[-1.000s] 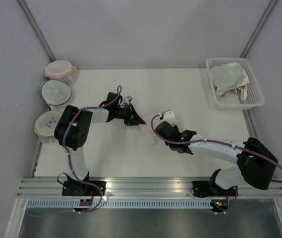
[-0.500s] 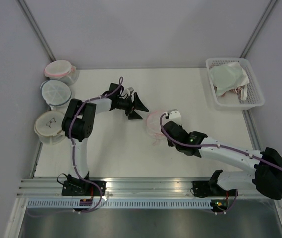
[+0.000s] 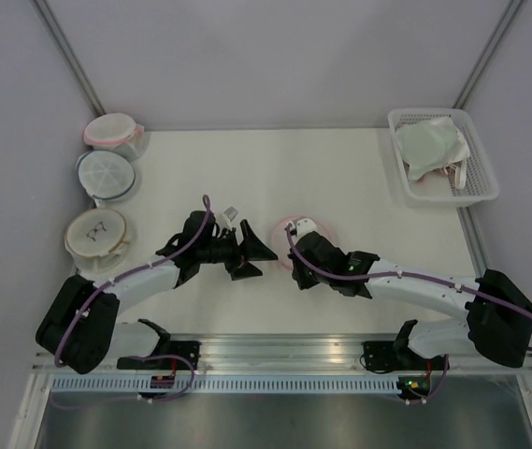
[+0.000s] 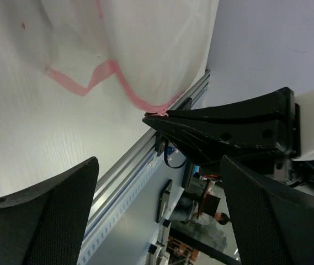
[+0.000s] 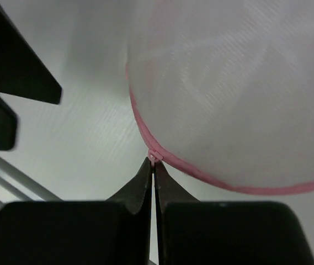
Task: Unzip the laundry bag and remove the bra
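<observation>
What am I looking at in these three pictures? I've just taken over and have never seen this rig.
Two robot arms, left and right, are bolted at the near edge of the table. The overhead picture looks down on both. The other two come from a camera on each wrist, with that arm's own gripper fingers at the bottom. The right gripper is shut, pinching the pink zipper rim of the white mesh laundry bag mid-table. The left gripper is open beside it, holding nothing. Three more round mesh pouches sit along the left edge, and a white basket of cloth sits at the far right corner. The bra is not visible in these views.
</observation>
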Tool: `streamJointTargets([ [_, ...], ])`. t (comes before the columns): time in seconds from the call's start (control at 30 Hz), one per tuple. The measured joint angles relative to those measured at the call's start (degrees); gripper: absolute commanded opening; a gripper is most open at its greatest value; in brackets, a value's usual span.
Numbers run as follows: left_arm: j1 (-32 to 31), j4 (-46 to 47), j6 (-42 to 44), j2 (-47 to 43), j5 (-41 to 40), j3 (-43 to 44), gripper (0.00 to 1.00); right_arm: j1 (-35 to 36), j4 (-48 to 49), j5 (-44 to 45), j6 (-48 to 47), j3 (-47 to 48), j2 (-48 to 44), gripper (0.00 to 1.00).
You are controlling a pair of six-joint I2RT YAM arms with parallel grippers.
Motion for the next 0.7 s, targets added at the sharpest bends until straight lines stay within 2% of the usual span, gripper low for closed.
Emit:
streamJointTargets([
  [0.07,-1.8,1.1,-2.7,-1.7,-1.2,-3.0,0.95,0.7,2.0,-3.5,-0.3,0.0,0.6,0.01],
  [0.2,-5.2,2.8,-5.6,-0.9,-3.8,-3.2,0.96,1.3,4.1,-7.0,-0.5,0.0,0.9,0.0],
  [0.47,-6.0,9.2,-9.3,6.1,-7.7,-2.2,0.91,2.9,5.3,-8.6,-0.5,-0.4,0.2,0.0],
  [0.53,-6.1,10.2,-9.7,9.4,-8.1,-1.0,0.81,3.3,5.5,-8.8,-0.5,-0.9,-0.9,0.0],
  [0.57,-6.2,11.0,-10.1,11.0,-8.1,-0.5,0.71,3.5,5.4,-8.8,-0.5,-1.0,-1.6,0.0],
  [0.63,-6.2,13.1,-11.1,13.8,-8.1,-0.1,0.6,3.7,5.5,-8.9,-0.5,-1.2,-2.8,0.01],
  [0.67,-6.2,14.2,-11.5,14.7,-7.9,-0.1,0.48,3.7,5.5,-8.8,-0.6,-1.2,-3.1,0.0],
  [0.7,-6.2,15.4,-12.1,15.7,-7.7,-0.1,0.41,3.7,5.4,-8.7,-0.6,-1.2,-3.3,0.0],
])
